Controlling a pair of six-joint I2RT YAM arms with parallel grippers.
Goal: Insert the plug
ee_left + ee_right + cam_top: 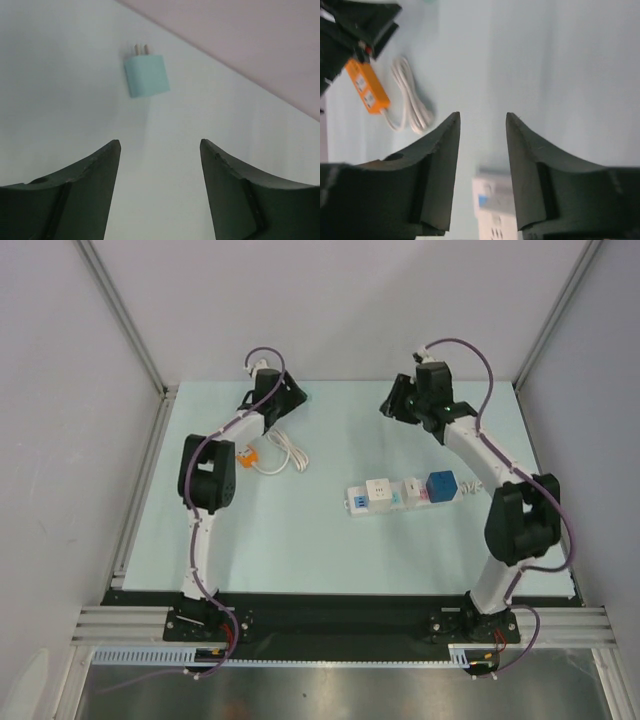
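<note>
- Plug (146,75) not yet gripped; seen loose on table (60,75), upper centre of frame.
- L tool (160,145) & R tool (482,117) held apart, nothing clamped.
- Still to be done: pickup, insertion into pwr strip (400,495).

Top view: fixed high, above and behind the 2 arm bases; looks down and forward over the whole table (340,550); far off, with left arm (205,480) and right arm (520,515) in full.
Left wrist view: looks out through the left gripper (160,141); low and close to the table; faces the plug (146,75) and the wall (250,40).
Right wrist view: looks down through the right gripper (482,114); higher up, rolled sideways; faces the table's left half.
Top and right wrist share: strip (405,493), orange block (247,455), cord (285,455), left arm's tip.
Top and left wrist share: far left table edge by the wall.
</note>
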